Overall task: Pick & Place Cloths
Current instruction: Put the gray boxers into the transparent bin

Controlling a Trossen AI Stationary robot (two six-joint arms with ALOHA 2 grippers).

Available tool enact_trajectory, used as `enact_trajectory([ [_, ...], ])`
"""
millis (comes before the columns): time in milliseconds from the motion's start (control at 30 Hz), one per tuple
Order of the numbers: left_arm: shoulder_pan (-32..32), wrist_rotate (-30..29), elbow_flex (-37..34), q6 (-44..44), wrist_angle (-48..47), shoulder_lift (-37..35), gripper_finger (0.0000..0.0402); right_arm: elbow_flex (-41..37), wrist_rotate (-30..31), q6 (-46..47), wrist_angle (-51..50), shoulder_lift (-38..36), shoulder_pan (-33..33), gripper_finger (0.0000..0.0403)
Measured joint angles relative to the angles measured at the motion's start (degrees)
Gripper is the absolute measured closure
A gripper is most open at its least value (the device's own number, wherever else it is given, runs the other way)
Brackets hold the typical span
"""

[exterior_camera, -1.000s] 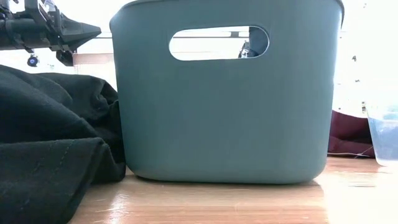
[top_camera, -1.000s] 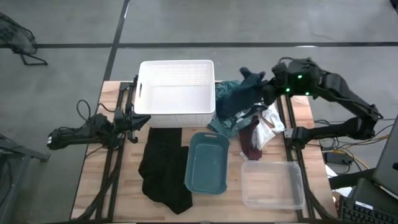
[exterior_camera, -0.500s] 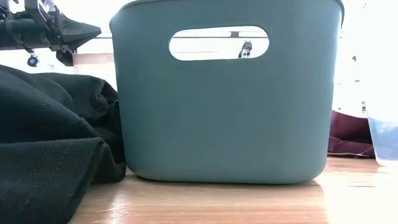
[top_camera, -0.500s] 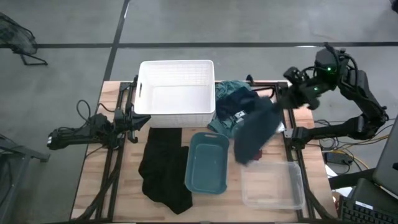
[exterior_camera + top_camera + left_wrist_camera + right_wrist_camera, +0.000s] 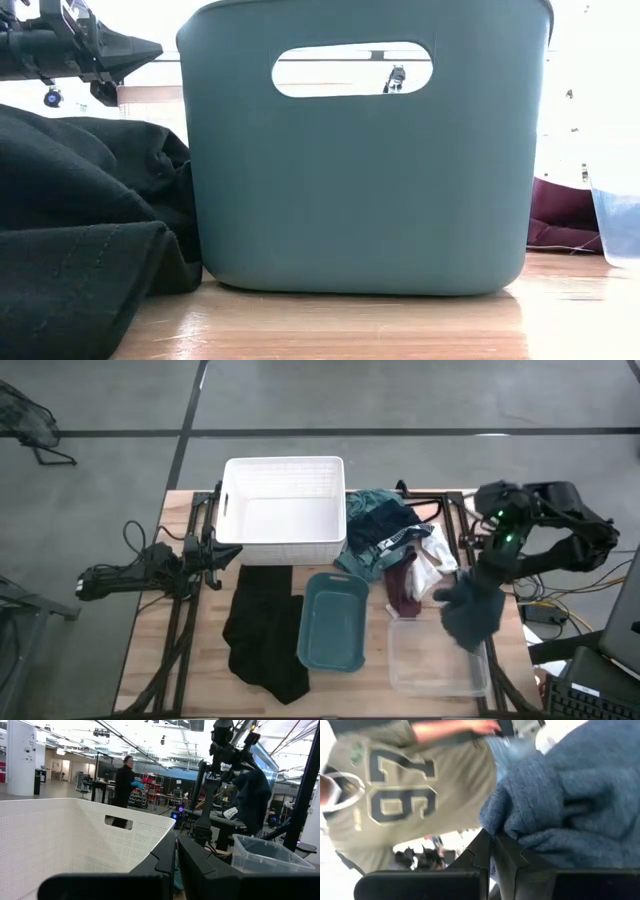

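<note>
Only one marking readable: two large dark digits with a pale outline, across a greyish-olive shirt point(image 5: 400, 785) worn by a person close in front of the right wrist camera. Looks like a 9 and a less clear digit, turned sideways as pictured; with the view possibly turned over, the true reading cannot be told. A small round dark emblem near the shirt's shoulder, too blurred to make out.

In the high view, pale lettering on the navy cloth point(image 5: 383, 535), lying at about 1 o'clock from the teal bin point(image 5: 333, 622); too small to read.

Nothing else legible.
</note>
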Motion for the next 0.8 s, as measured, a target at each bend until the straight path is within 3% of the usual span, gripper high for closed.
enact_trajectory([
  [267,0.0,0.0,0.0,0.0,0.0,0.0,0.0378,-7.9,-2.2,-5.1,0.3,2.6,8.2,0.0394],
  [567,0.0,0.0,0.0,0.0,-0.1,0.0,0.0378,-19.5,-6.3,-10.9,1.5,6.3,13.5,0.0394],
  [800,0.0,0.0,0.0,0.0,-0.3,0.0,0.0378,-26.3,-5.6,-15.0,5.8,9.2,15.4,0.0394],
])
